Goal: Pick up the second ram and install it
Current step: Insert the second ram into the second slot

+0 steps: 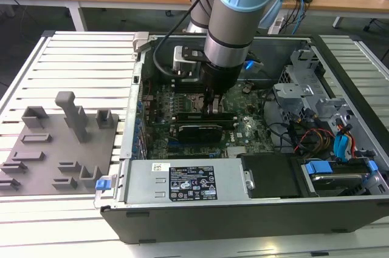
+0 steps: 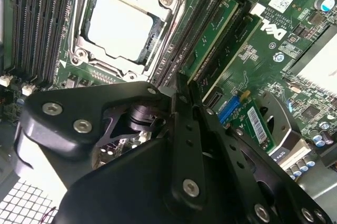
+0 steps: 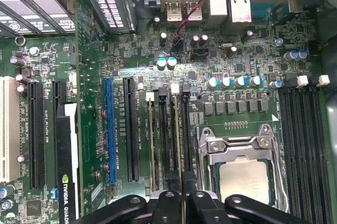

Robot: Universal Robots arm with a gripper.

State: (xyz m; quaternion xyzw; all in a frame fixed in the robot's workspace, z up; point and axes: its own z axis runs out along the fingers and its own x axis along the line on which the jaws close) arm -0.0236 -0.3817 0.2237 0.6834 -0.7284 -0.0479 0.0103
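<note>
While lowered into the case (image 1: 340, 76), gripper (image 3: 181, 184) is closed on second ram (image 3: 181, 129), standing in a motherboard (image 3: 237, 55) socket beside the CPU (image 3: 245, 179).

Exterior view looks down from afar; both wrist views hover close over the motherboard (image 3: 237, 71).

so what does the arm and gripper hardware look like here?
Silver-grey tubular arm with pale blue joint caps and a black wrist section. A black cable loops beside it. The matte black gripper has flat linkage plates fixed with silver screws and narrow fingers.
</note>
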